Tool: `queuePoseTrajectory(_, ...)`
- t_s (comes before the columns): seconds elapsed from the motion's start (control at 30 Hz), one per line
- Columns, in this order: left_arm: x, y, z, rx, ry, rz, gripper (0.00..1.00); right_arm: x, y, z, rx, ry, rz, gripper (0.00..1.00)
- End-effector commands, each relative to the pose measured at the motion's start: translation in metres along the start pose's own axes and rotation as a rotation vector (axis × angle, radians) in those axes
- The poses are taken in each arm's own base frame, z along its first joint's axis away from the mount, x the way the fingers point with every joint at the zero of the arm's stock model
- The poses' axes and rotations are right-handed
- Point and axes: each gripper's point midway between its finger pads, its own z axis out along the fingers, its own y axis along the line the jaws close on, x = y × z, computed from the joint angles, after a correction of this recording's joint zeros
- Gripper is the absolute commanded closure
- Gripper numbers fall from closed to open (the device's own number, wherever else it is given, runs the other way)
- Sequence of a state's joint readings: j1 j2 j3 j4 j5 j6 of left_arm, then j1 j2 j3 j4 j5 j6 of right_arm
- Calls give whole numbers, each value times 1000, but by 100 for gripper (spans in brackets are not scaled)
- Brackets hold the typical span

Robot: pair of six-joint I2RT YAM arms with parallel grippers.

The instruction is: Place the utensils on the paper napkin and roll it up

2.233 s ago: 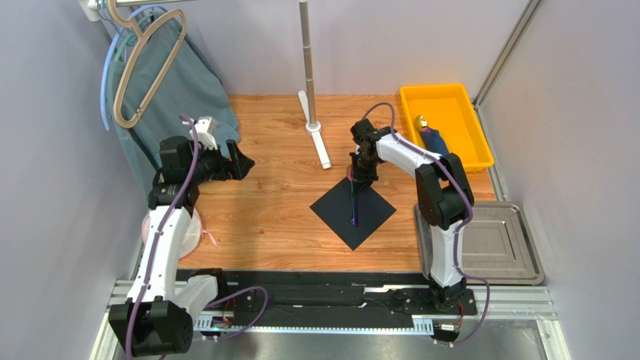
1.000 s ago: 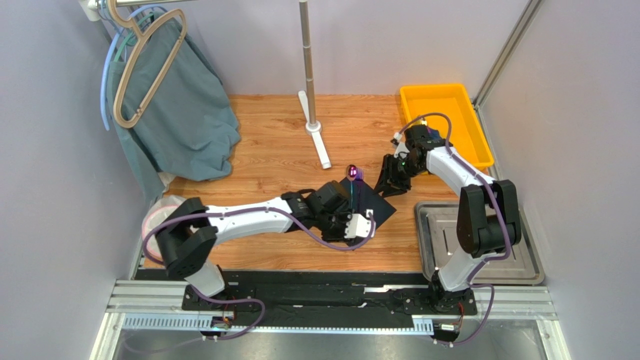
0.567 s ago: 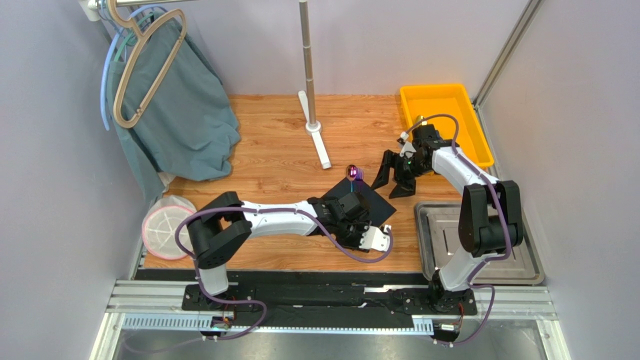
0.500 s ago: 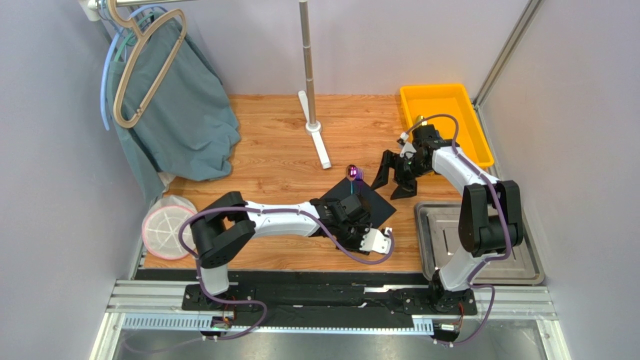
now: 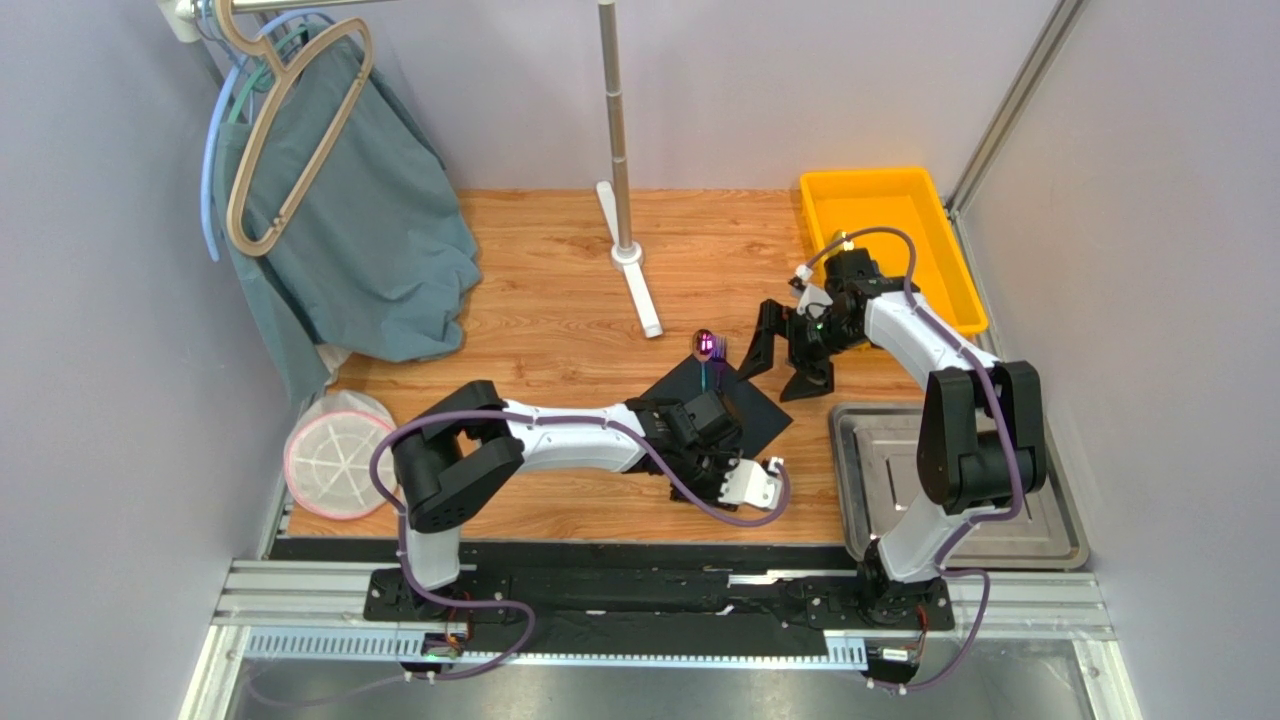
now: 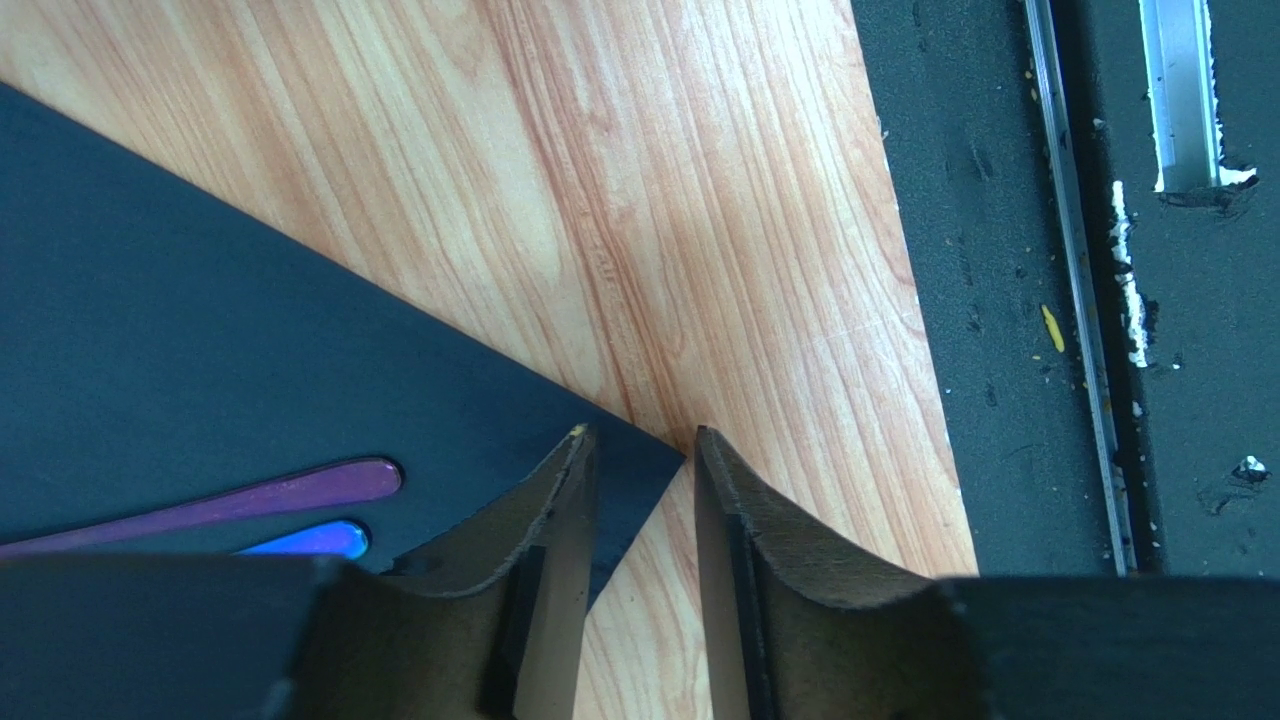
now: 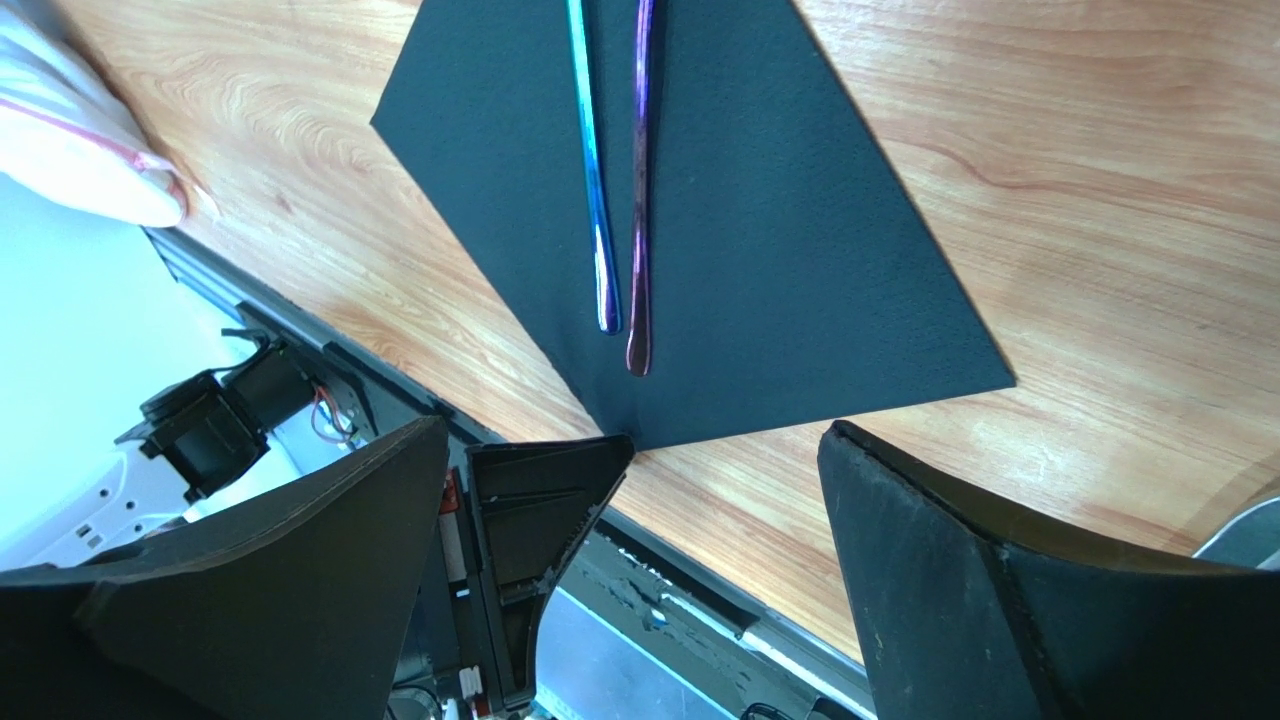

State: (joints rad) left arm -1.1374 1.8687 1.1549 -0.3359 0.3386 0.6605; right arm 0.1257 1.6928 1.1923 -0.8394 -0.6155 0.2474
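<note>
The paper napkin [image 5: 756, 416] lay flat on the wooden table [image 5: 541, 315] a little toward 3 o'clock of its middle, turned as a diamond, with two slim iridescent utensils [image 7: 643, 180] side by side along its 6-to-12 diagonal, handle tips short of the 6 o'clock corner. The left gripper [image 6: 643, 465] stood at that corner with its jaws partly apart, one finger [image 6: 549, 510] over the black sheet and the other over bare wood, the tip between them and not pinched. The right gripper [image 5: 784, 360] hung at 1 o'clock of the napkin, jaws spread wide and empty. The sheet looked thin, light and limp, likely to skate on the smooth wood rather than lift, so the free corner seemed the place to take it, one finger worked under the edge. The utensils looked stiff and slick and could slide as the paper turned. Open wood lay toward 9 o'clock, while the steel tray [image 5: 1022, 495] crowded 4 o'clock and the stand base [image 5: 643, 293] sat at 11.
</note>
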Motion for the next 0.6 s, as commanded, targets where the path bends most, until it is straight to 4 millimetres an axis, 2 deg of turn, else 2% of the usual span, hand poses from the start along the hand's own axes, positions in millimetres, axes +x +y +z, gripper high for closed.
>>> queuePoseTrajectory(0.0,1,-3,3,19,-1,2,66,-9,15,-8,-51,-17,-46,1)
queuePoseTrajectory(0.17,0,-6,3,35,-8,-20,82,-7,18,-7,-73,-4,-50,1)
queuePoseTrajectory(0.33,-11,-6,-3,34,-36,-37,99,-5,18,-5,-84,7,-53,1)
queuePoseTrajectory(0.57,-29,4,-20,21,-87,-64,100,-4,20,-5,-103,16,-47,2)
